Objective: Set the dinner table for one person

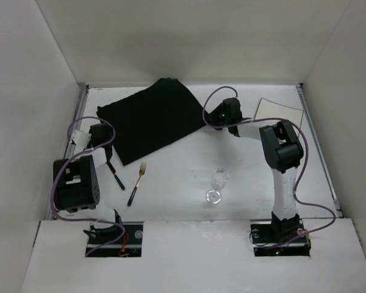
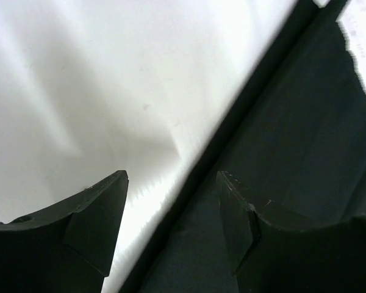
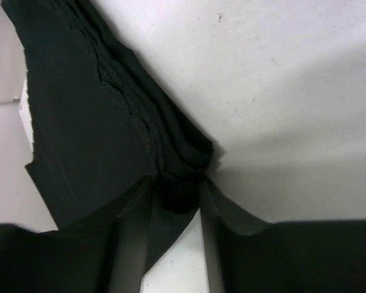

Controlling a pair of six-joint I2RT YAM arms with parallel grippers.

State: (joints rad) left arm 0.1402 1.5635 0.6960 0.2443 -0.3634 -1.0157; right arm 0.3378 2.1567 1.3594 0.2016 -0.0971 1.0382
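Note:
The dinner table (image 1: 177,174) is a flat white top. A black cloth mat (image 1: 149,119) lies skewed at its back left. My right gripper (image 1: 211,117) is at the mat's right corner; in the right wrist view it (image 3: 177,183) is shut on the bunched corner of the mat (image 3: 85,110). My left gripper (image 1: 102,143) is at the mat's left edge; in the left wrist view it (image 2: 172,177) is open and straddles the edge of the mat (image 2: 305,122), holding nothing. A fork (image 1: 138,182), a dark-handled knife (image 1: 117,177) and a clear wine glass (image 1: 218,183) lie in front of the mat.
A white sheet (image 1: 282,111) lies at the back right of the table. Upright white walls stand behind and at both sides. Thin metal rails (image 1: 317,146) run along the side edges. Purple cables loop over both arms.

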